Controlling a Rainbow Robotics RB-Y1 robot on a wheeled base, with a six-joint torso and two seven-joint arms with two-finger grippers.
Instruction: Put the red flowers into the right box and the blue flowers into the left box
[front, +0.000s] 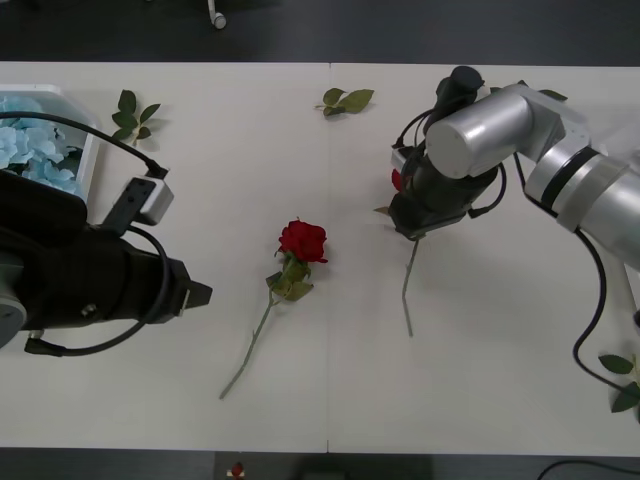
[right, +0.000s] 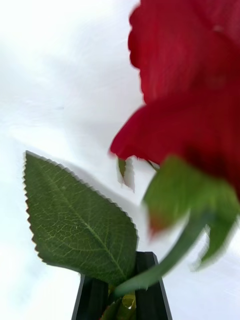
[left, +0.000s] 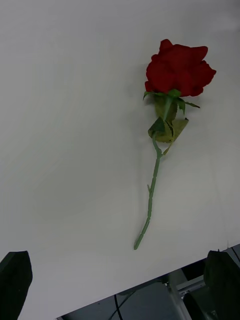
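Note:
My right gripper (front: 412, 228) is shut on the stem of a red flower (right: 190, 90). It holds the flower over the table's right half, with the stem (front: 407, 295) trailing down toward the table. In the right wrist view its black fingers (right: 150, 290) pinch the stem beside a large leaf (right: 80, 220). Another red flower (front: 302, 240) lies flat at the table's middle. My left gripper (front: 195, 293) hovers open to that flower's left, and the left wrist view has the bloom (left: 180, 67) well ahead of the fingers (left: 15, 285). Blue flowers (front: 30, 140) lie in the left box (front: 90, 150) at the far left. The right box is out of view.
Loose green leaf sprigs lie at the back left (front: 132, 115), back centre (front: 345, 100) and near right edge (front: 625, 380). The table's front edge runs just below the lying flower's stem tip (front: 225, 395).

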